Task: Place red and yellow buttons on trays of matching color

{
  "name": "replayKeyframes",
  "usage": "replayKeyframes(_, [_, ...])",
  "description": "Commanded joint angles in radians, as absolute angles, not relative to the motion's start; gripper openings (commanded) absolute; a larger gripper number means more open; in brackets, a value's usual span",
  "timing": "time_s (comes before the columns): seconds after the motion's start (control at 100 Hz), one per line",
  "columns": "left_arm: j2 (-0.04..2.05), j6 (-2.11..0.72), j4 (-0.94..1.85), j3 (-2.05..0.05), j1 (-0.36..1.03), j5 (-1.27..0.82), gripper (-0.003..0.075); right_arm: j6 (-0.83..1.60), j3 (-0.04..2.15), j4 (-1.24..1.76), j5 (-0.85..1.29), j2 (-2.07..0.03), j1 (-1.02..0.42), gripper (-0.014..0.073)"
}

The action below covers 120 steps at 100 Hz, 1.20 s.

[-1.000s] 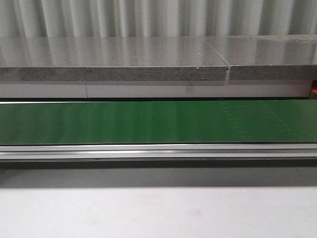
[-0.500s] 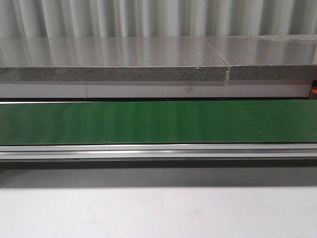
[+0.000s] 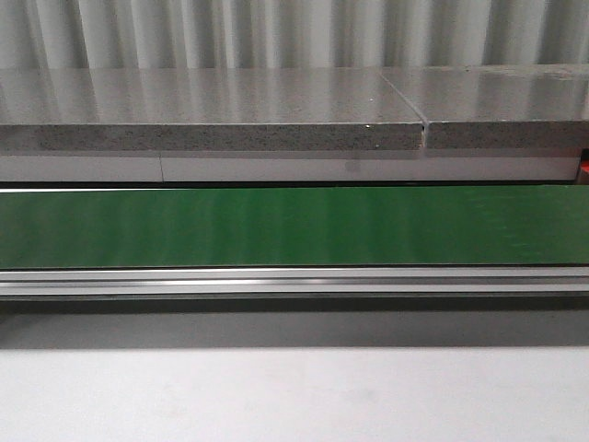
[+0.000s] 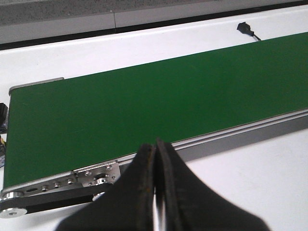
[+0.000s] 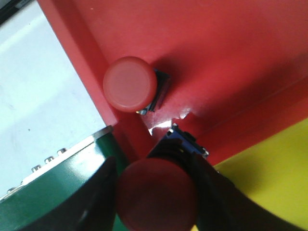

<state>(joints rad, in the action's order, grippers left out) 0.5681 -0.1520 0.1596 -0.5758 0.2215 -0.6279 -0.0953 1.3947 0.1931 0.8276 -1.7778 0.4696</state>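
One hand [image 5: 156, 192] around red button [image 5: 156, 197] (over tray [image 5: 231, 57])

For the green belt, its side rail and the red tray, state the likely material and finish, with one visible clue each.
Green belt: probably rubber or PVC, smooth and semi-matte; it shows soft, broad sheen.
Side rail: metal, likely brushed aluminium; silvery with bright linear highlights.
Red tray: apparently glossy plastic; it has a sharp white glint near the red button.

Soft overhead light streaks the grey stone ledge [image 3: 212, 97] and green belt [image 3: 294, 226] with vertical glare, a dark shadow band lying below the rail, while close wrist views blur.
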Motion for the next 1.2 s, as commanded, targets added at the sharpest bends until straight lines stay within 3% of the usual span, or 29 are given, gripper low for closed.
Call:
replayKeyframes(0.0, [0.568, -0.15, 0.18, -0.603, 0.227, -0.565, -0.002, -0.095, 1.426, 0.205, 0.767, -1.752, 0.477, 0.0151])
replayKeyframes(0.42, [0.568, -0.15, 0.18, -0.603, 0.227, -0.565, -0.002, -0.095, 1.426, 0.227, 0.707, -1.831, 0.477, 0.0164])
replayKeyframes(0.49, [0.568, -0.15, 0.18, -0.603, 0.227, -0.565, -0.002, -0.095, 1.426, 0.233, 0.707, -1.831, 0.477, 0.0239])
replayKeyframes(0.62, [0.568, -0.15, 0.18, -0.603, 0.227, -0.565, -0.002, -0.095, 1.426, 0.252, 0.699, -1.831, 0.477, 0.0488])
replayKeyframes(0.69, [0.568, -0.15, 0.18, -0.603, 0.227, -0.565, -0.002, -0.095, 1.426, 0.252, 0.699, -1.831, 0.477, 0.0554])
replayKeyframes(1.19, [0.568, -0.15, 0.18, -0.603, 0.227, -0.565, -0.002, -0.035, 1.414, 0.222, 0.725, -1.745, 0.477, 0.0486])
